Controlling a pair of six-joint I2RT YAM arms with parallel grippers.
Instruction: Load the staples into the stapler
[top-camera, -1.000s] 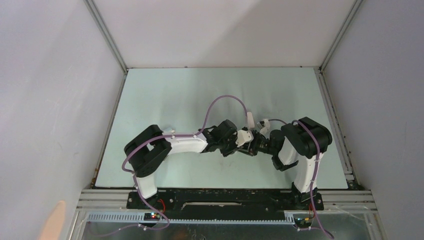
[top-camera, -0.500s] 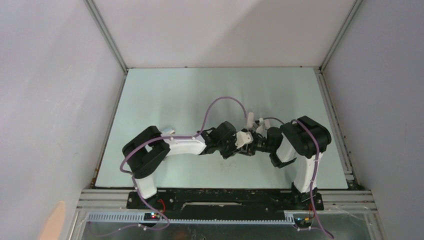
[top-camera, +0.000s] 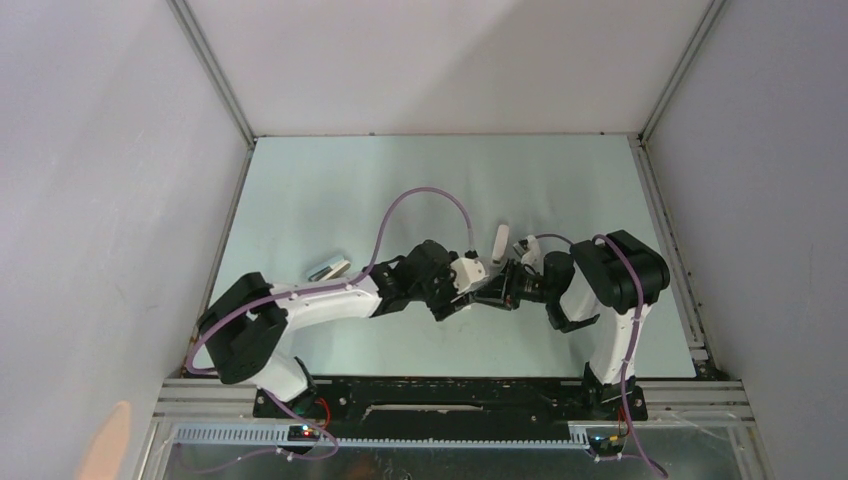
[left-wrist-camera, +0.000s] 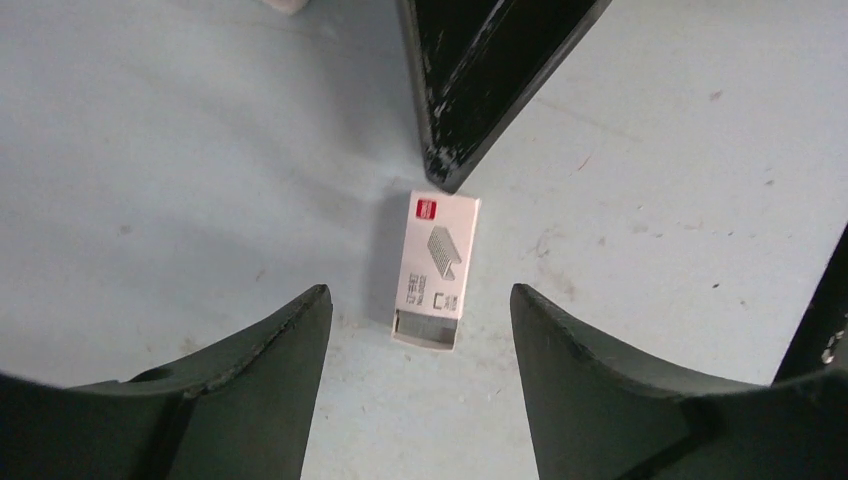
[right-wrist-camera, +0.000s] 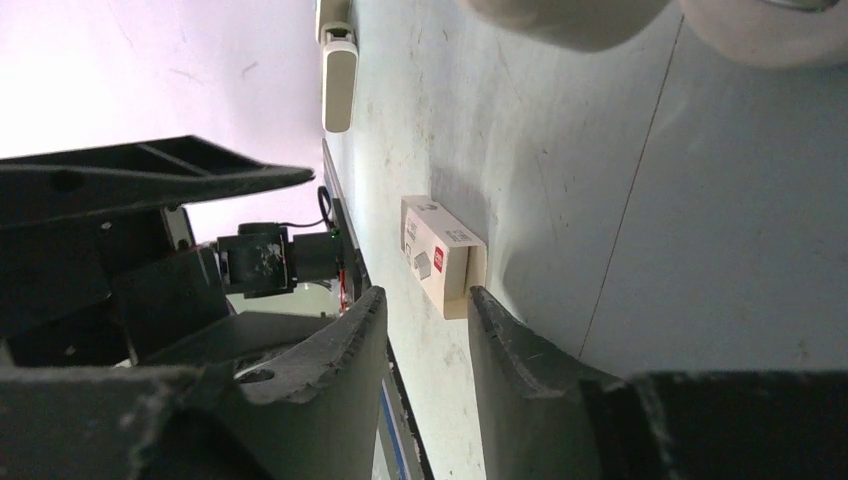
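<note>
Here, pale scuffed table (left-wrist-camera: 150, 150) between white walls (top-camera: 450, 60); left claw (left-wrist-camera: 418, 300) apart; right claw (right-wrist-camera: 426, 295) narrowly apart, empty.

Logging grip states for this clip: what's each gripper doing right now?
Left gripper: open, empty, over the small white box.
Right gripper: partly open, holding nothing.

No loose staples show on table, left of box (left-wrist-camera: 436, 270).

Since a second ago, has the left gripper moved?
Yes. In the top view the left gripper has drawn back leftward, toward the left edge of the table, with its elbow swung out the same way.
</note>
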